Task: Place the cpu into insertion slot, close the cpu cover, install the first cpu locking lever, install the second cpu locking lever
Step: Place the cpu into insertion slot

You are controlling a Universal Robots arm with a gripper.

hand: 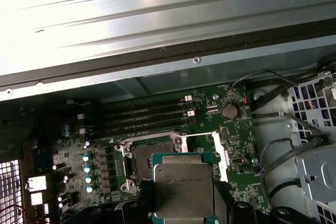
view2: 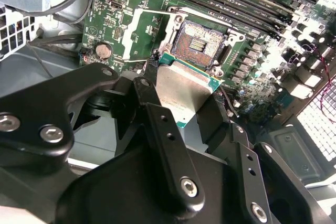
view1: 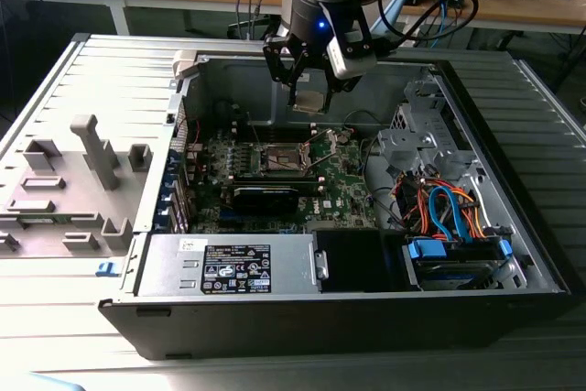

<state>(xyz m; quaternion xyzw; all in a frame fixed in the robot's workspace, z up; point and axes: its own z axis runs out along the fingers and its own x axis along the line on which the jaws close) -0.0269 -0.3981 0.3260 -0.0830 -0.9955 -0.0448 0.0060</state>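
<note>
One chip in hand: the gripper (view1: pixel 309 98) is clamped on the cpu (view2: pixel 184 90) by its edges, above the insertion slot (view2: pixel 198 45) and clear of it. Advised: square its corners to the socket rim, lower flat, and avoid sliding.

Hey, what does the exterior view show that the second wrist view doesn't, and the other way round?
Exterior view: the whole open computer case, its power supply, the blue drive caddy and a grey fixture tray on the exterior view's left. Second wrist view: the coin cell battery and the contacts inside the empty insertion slot. Shared: the pincer shut on the cpu, above the green motherboard.
</note>
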